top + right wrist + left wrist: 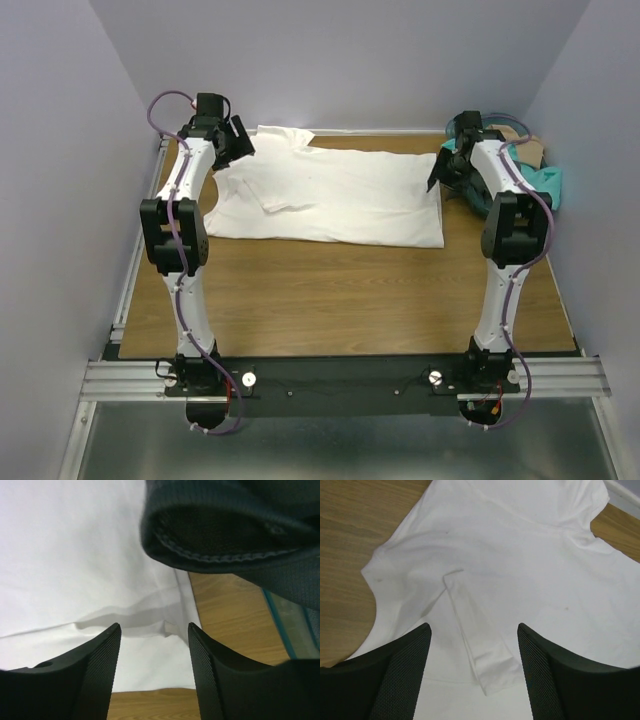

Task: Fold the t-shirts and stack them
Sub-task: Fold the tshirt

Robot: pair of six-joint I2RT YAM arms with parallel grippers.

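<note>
Presently, entries by item.

1. White t-shirt (330, 195): spread flat on the tabletop (330, 290). Its long axis runs straight from one pincer to the other, sleeves and neck at the left arm's end and hem at the right arm's end.

2. Left pincer (472, 627): fingers well apart, nothing between them. It hovers over the sleeve end. A folded-in sleeve strip (475, 645) lies directly below the gap and runs away from it.

3. Right pincer (154, 626): fingers parted, nothing held. The hem corner lies just beneath and ahead, with a slight ripple in the cloth there. Bare wood shows just behind it.

4. Dark grey t-shirt (225, 535): bunched, hanging close ahead of the right pincer and to its right, beside the teal basket (282, 620).

Judgement: each arm is nearer its own end of the white shirt. A fold across the long axis would probably need the left pincer at the shoulders and the right at the hem, both descending first.
</note>
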